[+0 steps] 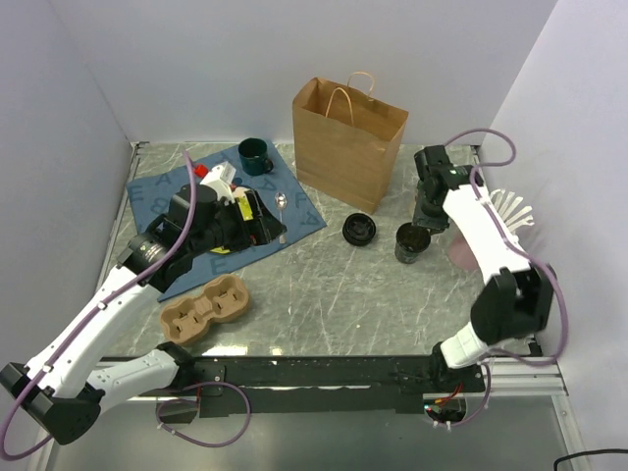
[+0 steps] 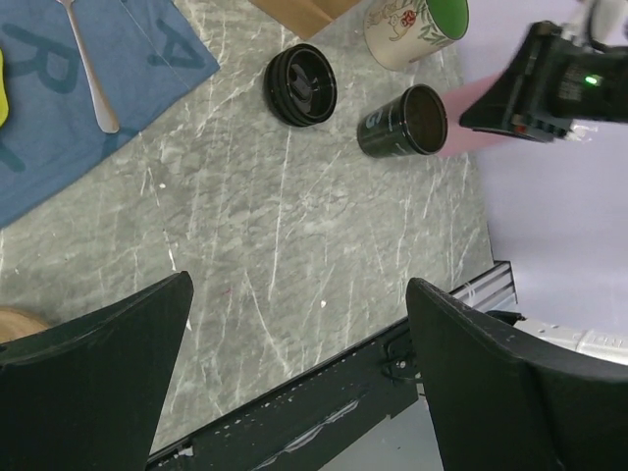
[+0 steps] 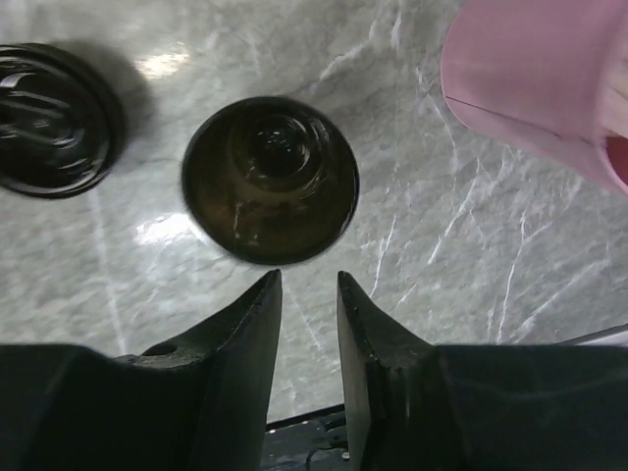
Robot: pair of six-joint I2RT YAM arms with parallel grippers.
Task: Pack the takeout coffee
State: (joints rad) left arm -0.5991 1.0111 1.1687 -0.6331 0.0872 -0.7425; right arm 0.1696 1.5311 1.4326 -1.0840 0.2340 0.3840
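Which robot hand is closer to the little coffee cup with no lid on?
The right one. The right gripper hangs above the takeout coffee cup, its tips almost at the rim. The left gripper is far away, over the blue cloth.

Takeout coffee cup (image 1: 410, 242): short, dark, handleless, with greenish print on its side. It stands upright and uncapped, its mouth open, right of centre. Lid (image 1: 360, 230): round, black, lying flat just left of the cup, not touching it.
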